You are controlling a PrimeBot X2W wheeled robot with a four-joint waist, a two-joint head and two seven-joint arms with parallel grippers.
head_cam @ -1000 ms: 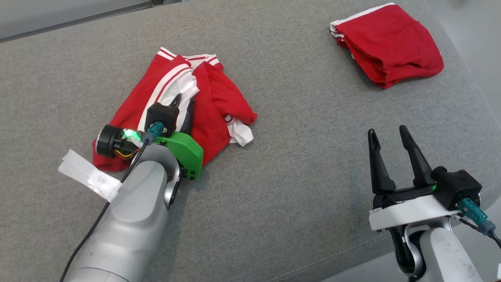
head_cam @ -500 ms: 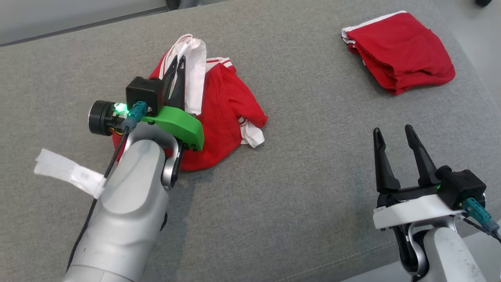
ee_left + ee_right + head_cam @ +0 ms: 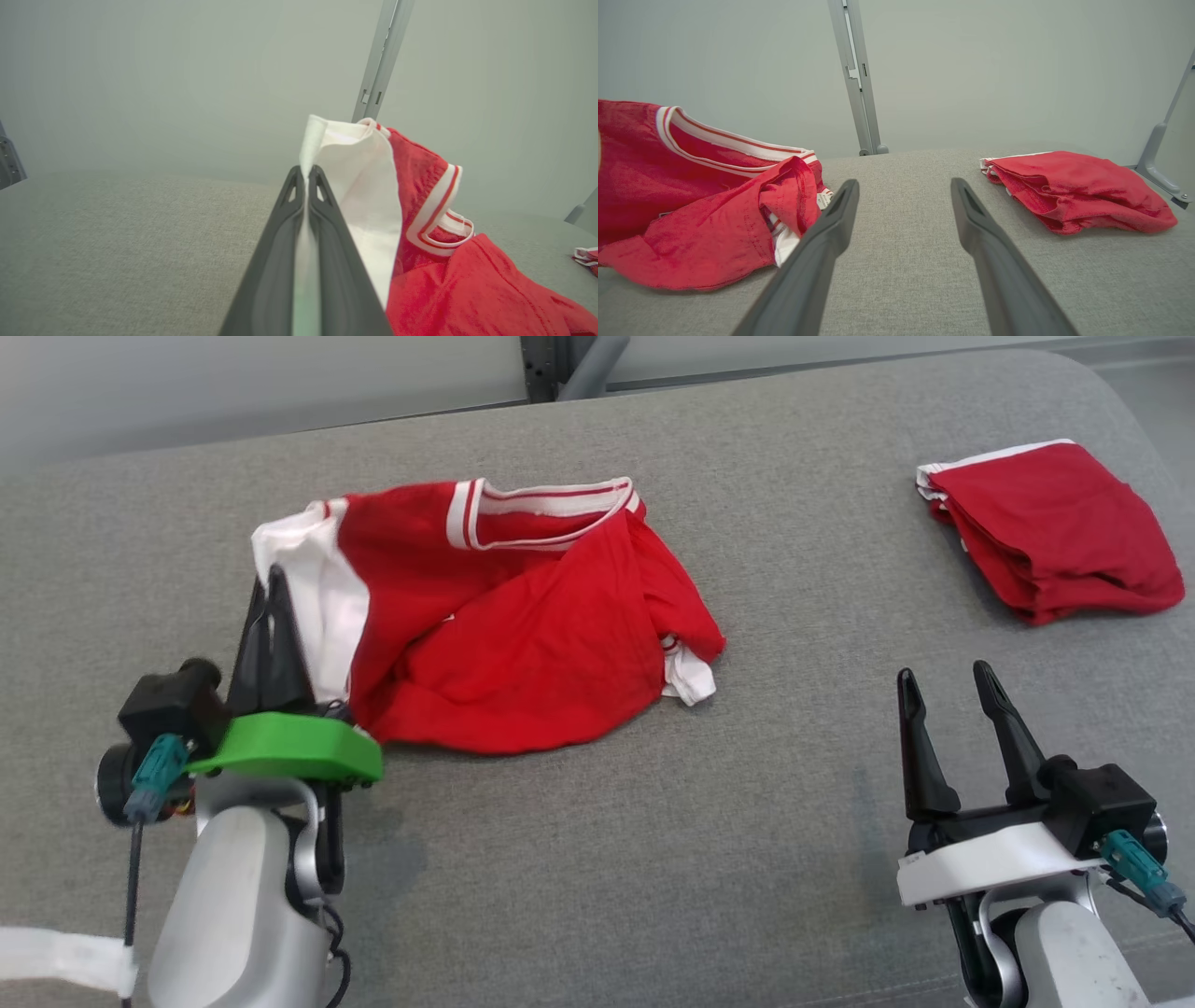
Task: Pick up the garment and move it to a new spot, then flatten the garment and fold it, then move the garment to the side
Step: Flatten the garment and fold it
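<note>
The left gripper (image 3: 274, 583) is pinched tight on the white edge panel of the red-and-white jersey (image 3: 523, 644), which lies crumpled at the mid-left of the grey cushioned surface (image 3: 653, 859) — that corner raised. The right gripper (image 3: 943, 674) hangs spread wide and empty, well apart from it. The cloth looks light, limp and stretchy (it will sag and bunch), so a second hold across from the first should spread it.
</note>
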